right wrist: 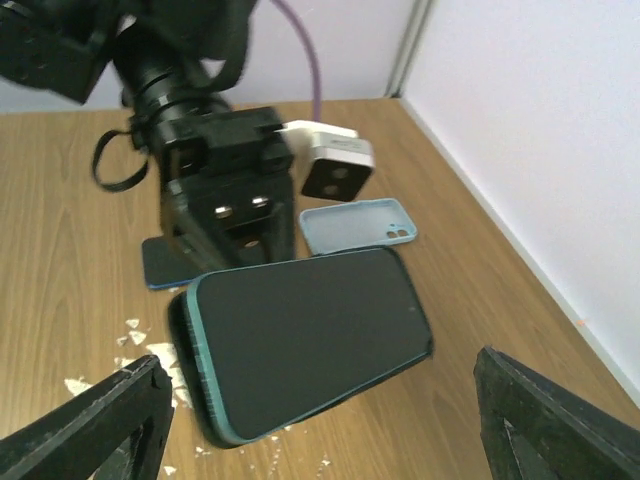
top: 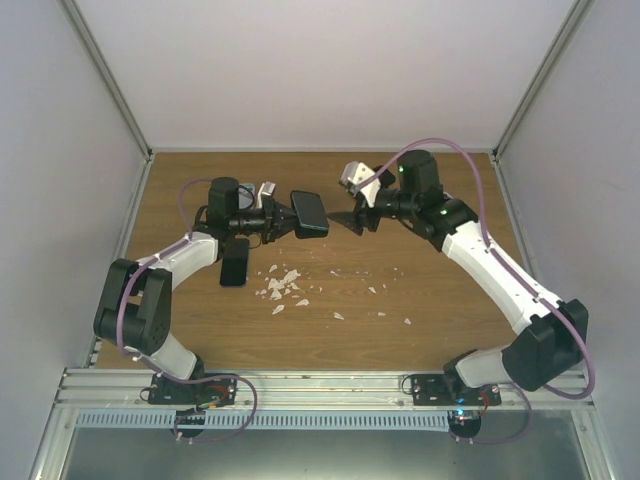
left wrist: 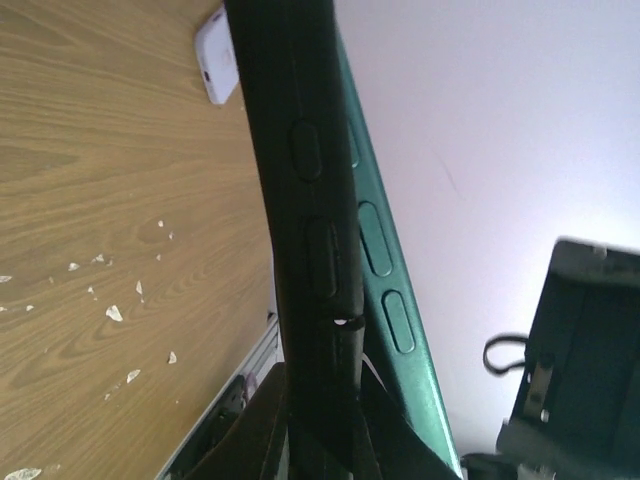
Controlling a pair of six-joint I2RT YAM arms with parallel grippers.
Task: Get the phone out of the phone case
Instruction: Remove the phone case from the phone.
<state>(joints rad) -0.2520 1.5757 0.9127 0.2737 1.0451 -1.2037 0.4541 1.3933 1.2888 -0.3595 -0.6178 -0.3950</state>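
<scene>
Well, the left claw pinches one end of the phone, held above the tabletop's back middle; the right claw hangs wide just beside it. Stiff, slick glass, I'd say; the bendy case should peel from a free corner.

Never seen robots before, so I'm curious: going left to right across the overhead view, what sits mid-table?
Dark phone-sized slab lying flat → left jaws → cased phone they grip → right jaws, open.
</scene>
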